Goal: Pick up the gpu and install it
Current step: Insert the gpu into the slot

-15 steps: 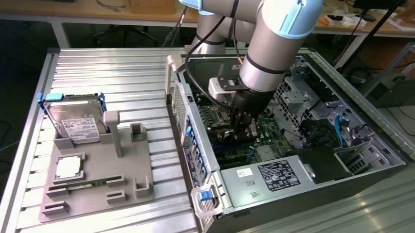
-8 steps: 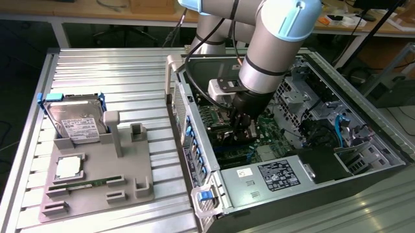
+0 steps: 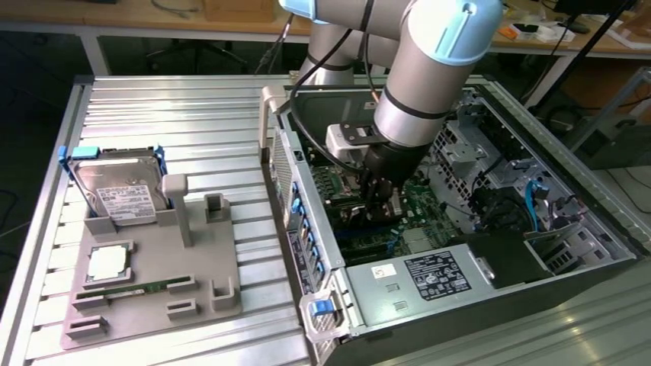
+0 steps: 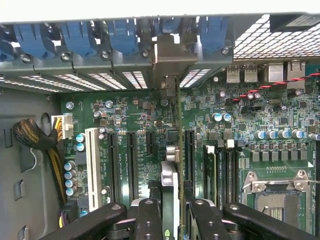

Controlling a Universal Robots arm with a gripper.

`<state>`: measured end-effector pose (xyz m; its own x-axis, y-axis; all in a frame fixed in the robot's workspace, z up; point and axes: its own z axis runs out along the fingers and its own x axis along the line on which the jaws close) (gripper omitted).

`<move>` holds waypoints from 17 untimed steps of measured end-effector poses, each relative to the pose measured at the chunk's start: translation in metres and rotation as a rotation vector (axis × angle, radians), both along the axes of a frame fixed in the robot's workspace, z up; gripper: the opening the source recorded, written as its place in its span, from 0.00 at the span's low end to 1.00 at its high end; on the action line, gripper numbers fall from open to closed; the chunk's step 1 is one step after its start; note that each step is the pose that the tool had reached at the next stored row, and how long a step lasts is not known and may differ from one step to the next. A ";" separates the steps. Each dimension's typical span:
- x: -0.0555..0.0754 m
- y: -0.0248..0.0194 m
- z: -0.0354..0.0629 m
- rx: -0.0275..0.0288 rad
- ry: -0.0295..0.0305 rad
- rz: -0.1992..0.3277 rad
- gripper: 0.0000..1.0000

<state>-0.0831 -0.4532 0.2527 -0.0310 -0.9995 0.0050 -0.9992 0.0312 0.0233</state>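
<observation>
The arm reaches down into the open computer case (image 3: pixel 529 252), which lies on its side on the ribbed metal bench (image 3: pixel 173 114). The pincer (image 3: pixel 379 204) is low inside the case, just above the motherboard (image 3: pixel 422 210).

In the wrist view, the pincer (image 4: pixel 172 212) is clamped on the gpu (image 4: pixel 170 187), which stands on edge between the two black fingers (image 4: pixel 149 220). The card is held upright over the green motherboard (image 4: pixel 150 120), in line with the row of long black expansion slots (image 4: pixel 131 160) and beside a white slot (image 4: pixel 92 167). Its far end points toward the metal bracket (image 4: pixel 167 65) at the case's rear wall, under the blue retention clips (image 4: pixel 122 35). Whether the card's edge is seated in a slot cannot be told.

An empty CPU socket (image 4: pixel 277 197) lies on the motherboard beside the memory slots. A silver power supply (image 3: pixel 437 276) with a black label sits at the near end of the case.

On the exterior view's left, a grey parts fixture (image 3: pixel 152 290) rests on the bench. It carries a hard drive (image 3: pixel 122 194), a CPU (image 3: pixel 109 263) and a green memory stick (image 3: pixel 133 290).
</observation>
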 end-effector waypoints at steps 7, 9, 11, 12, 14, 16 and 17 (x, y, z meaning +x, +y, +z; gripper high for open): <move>0.000 0.0000 -0.0056 -0.0006 0.0005 0.000 0.27; 0.000 -0.0001 -0.0068 -0.0005 0.0003 0.000 0.27; 0.000 0.0000 -0.0070 -0.0001 0.0001 0.000 0.27; 0.000 0.0000 -0.0066 0.0003 0.0000 0.000 0.27; 0.000 0.0000 -0.0066 0.0004 0.0000 0.000 0.27; 0.000 0.0000 -0.0058 0.0001 0.0003 0.000 0.27; 0.000 0.0000 -0.0056 0.0004 0.0004 0.000 0.27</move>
